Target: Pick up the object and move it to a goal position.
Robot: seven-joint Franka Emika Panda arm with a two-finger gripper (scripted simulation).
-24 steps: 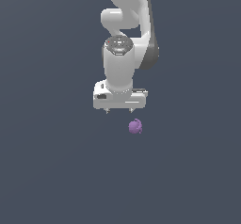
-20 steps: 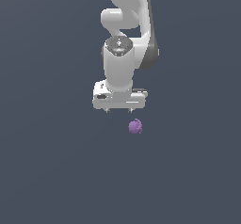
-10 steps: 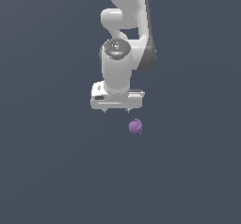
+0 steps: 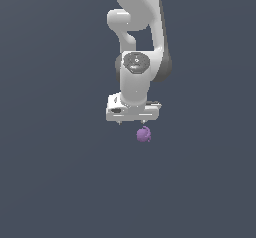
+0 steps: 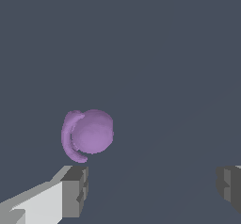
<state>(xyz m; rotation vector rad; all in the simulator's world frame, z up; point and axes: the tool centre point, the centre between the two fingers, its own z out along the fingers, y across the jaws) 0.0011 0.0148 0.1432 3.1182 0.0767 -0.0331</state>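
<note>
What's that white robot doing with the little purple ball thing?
A white robot arm is getting ready to pick up the small purple object. Its gripper hangs close above the object with its fingers spread wide open. It is not holding or touching the object. In the wrist view the object sits off to one finger's side, not centred in the gap, so the grab has not happened yet.

The exterior view looks steeply down from high up and some way off, taking in the arm against plain dark ground. The wrist view sits close above the ground, looking past two grey fingertips. Both views share the purple object.
</note>
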